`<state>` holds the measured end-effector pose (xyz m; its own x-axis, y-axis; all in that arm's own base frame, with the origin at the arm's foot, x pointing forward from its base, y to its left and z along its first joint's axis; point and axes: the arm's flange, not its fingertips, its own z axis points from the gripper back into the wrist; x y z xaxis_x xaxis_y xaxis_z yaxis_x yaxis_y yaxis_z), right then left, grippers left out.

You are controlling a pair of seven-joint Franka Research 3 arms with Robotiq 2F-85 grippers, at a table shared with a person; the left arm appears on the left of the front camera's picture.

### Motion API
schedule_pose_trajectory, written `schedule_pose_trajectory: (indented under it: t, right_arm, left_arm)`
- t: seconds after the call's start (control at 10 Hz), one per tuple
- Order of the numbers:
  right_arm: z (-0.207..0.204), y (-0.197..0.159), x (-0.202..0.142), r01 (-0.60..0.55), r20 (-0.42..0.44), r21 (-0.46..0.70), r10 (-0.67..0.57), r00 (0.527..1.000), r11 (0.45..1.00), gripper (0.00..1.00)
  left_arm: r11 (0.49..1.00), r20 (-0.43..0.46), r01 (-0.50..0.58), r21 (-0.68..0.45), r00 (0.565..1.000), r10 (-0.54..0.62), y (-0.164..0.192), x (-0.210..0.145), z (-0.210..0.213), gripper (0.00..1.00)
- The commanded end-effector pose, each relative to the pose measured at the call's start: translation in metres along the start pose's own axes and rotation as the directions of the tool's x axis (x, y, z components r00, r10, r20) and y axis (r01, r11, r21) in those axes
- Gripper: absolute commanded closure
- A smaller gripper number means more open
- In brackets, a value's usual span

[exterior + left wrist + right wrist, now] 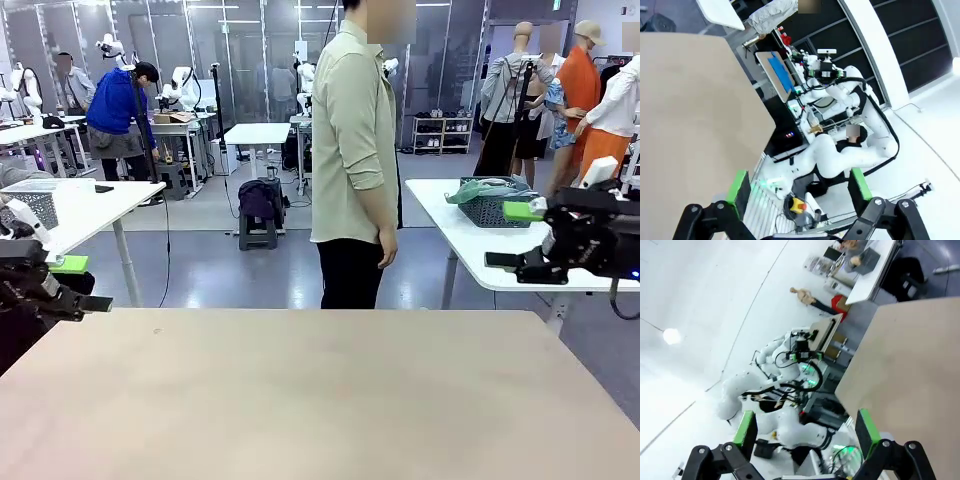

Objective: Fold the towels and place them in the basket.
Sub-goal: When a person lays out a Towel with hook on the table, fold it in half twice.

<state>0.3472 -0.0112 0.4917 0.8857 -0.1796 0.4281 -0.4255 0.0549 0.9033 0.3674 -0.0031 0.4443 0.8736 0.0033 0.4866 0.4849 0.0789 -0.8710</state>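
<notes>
Beige and bare, the surface point(320, 400) stretches across the front view, with a person point(352, 130) in a pale green shirt and dark trousers standing side-on at its far edge, one hand point(388, 258) hanging by the thigh. The left tool point(88, 284) sits at the left edge of that view, just off the surface's far-left corner, its two fingers spread wide apart with nothing between them; one green pad point(68, 264) faces up. The right tool point(510, 236) hangs at the right edge, beyond the surface's far-right corner, likewise gaping and empty, one green pad point(522, 210) above its black lower finger. From the left wrist, the fingers rise at either side of the picture's bottom edge, with only floor and other equipment showing through the gap, and the surface point(690, 125) lies off to the picture's left. From the right wrist, the fingers stand just as wide, and the surface point(910, 365) lies to the picture's right. The basket point(492, 212), dark with latticed sides, stands on a white side table point(450, 235) behind the right tool, well apart from the surface. A sea-green towel point(480, 188) is heaped loosely in it and rises above the rim; whether more cloth lies under it I cannot tell. A paler mesh basket point(30, 205) rests on another white table at the far left.
</notes>
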Motion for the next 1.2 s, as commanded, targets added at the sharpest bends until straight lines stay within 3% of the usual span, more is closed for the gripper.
schedule_pose_trajectory:
  t: [0.0, 0.2, 0.3, 0.7, 0.8, 1.1]
  right_arm:
    - [-0.001, -0.007, -0.027, 0.046, -0.058, -0.034, -0.048, 0.997, 0.998, 0.0]
    - [-0.003, -0.012, -0.029, 0.072, -0.096, -0.036, -0.076, 0.993, 0.997, 0.0]
    - [0.005, -0.015, -0.009, 0.064, -0.052, -0.001, -0.064, 0.997, 0.998, 0.0]
    - [0.007, -0.017, -0.012, 0.081, -0.062, -0.019, -0.082, 0.995, 0.997, 0.0]
    - [0.016, -0.007, -0.009, 0.12, -0.068, -0.123, -0.129, 0.989, 0.985, 0.0]
    - [0.053, 0.054, -0.004, 0.123, -0.078, -0.242, -0.145, 0.986, 0.963, 0.0]
  left_arm:
    - [1.0, -0.027, -0.007, 0.011, 1.0, 0.008, -0.004, 0.005, 0.004, 0.0]
    - [1.0, -0.01, 0.02, -0.023, 1.0, -0.02, -0.004, 0.004, 0.006, 0.0]
    - [1.0, -0.012, -0.016, 0.003, 1.0, 0.016, 0.002, -0.002, 0.006, 0.0]
    - [1.0, -0.019, -0.02, 0.022, 1.0, 0.02, 0.001, -0.003, 0.007, 0.0]
    - [0.981, 0.011, -0.076, 0.177, 0.997, 0.076, -0.02, 0.002, 0.022, 0.0]
    - [0.934, 0.062, -0.141, 0.327, 0.99, 0.127, -0.092, 0.009, 0.072, 0.0]
